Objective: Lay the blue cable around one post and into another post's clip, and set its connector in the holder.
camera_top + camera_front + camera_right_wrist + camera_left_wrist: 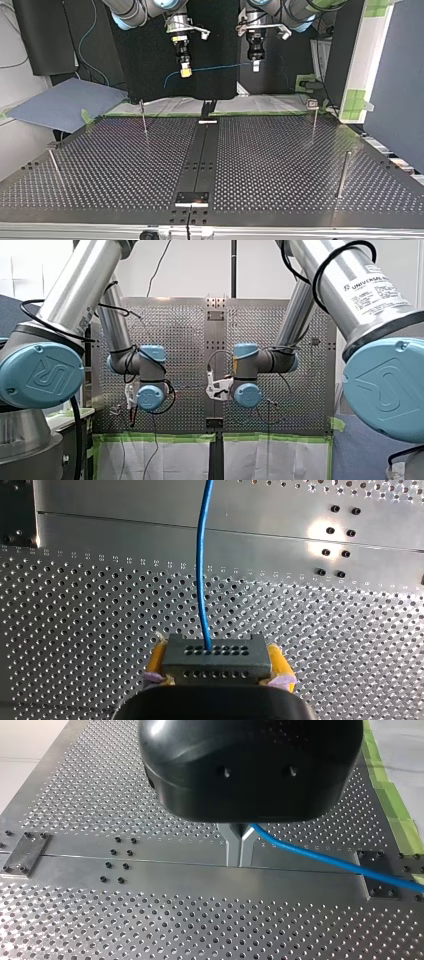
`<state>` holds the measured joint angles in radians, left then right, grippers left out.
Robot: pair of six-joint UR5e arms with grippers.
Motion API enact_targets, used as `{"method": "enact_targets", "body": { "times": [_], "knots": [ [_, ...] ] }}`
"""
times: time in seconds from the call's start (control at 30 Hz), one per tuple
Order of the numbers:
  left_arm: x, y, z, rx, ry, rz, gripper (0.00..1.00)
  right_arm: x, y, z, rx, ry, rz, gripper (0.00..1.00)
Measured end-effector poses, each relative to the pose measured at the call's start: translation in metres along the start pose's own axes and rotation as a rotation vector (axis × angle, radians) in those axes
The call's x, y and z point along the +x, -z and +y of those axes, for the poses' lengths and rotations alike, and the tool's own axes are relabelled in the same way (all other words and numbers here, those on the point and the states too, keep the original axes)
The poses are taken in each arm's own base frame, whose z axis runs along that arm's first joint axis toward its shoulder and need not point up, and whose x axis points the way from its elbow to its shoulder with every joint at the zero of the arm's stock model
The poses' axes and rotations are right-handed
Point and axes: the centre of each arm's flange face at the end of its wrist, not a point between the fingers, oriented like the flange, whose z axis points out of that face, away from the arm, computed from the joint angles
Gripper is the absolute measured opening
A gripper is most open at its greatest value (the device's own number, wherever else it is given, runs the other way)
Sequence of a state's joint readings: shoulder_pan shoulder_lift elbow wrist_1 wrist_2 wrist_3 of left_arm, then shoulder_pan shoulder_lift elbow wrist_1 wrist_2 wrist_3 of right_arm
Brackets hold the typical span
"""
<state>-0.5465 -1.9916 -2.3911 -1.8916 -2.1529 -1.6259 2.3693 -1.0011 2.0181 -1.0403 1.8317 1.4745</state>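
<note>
In the top view the blue cable (220,66) hangs in the air between my two grippers, high above the perforated table (270,160). My right gripper (186,71), at that view's left, has yellow pads (277,662) shut on the dark grey connector (216,664); the cable (201,570) runs straight ahead from it. My left gripper (255,65), at that view's right, has metal fingers (233,847) shut on the cable (320,856), which leads off to one side. A loose cable tail (169,80) droops beyond my right gripper.
Several thin upright posts stand on the table: one (144,119) at the far left of the top view, one with a small head (313,106) at the far right, one (343,175) at the near right and one (54,165) at the near left. A dark plate (192,198) sits on the centre strip.
</note>
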Motion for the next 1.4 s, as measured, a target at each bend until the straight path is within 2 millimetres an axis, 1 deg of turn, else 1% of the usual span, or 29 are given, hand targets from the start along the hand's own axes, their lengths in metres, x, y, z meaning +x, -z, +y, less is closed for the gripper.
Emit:
{"method": "enact_targets", "body": {
  "times": [0.3, 0.4, 0.53, 0.63, 1.4],
  "knots": [
    [0.001, 0.001, 0.000, 0.000, 0.001, 0.001, 0.03, -0.002, 0.002, 0.000, 0.004, 0.004, -0.014, 0.00],
    [0.007, 0.010, 0.001, 0.011, -0.008, 0.019, 0.03, -0.008, 0.009, -0.007, 0.029, 0.011, -0.040, 0.00],
    [0.015, 0.027, 0.004, 0.030, -0.027, 0.047, 0.03, -0.012, 0.017, -0.017, 0.059, 0.020, -0.069, 0.00],
    [0.016, 0.032, 0.005, 0.034, -0.031, 0.054, 0.03, -0.013, 0.020, -0.019, 0.067, 0.023, -0.079, 0.00],
    [0.017, 0.033, 0.005, 0.035, -0.033, 0.057, 0.03, -0.013, 0.021, -0.020, 0.070, 0.024, -0.082, 0.00]
  ]
}}
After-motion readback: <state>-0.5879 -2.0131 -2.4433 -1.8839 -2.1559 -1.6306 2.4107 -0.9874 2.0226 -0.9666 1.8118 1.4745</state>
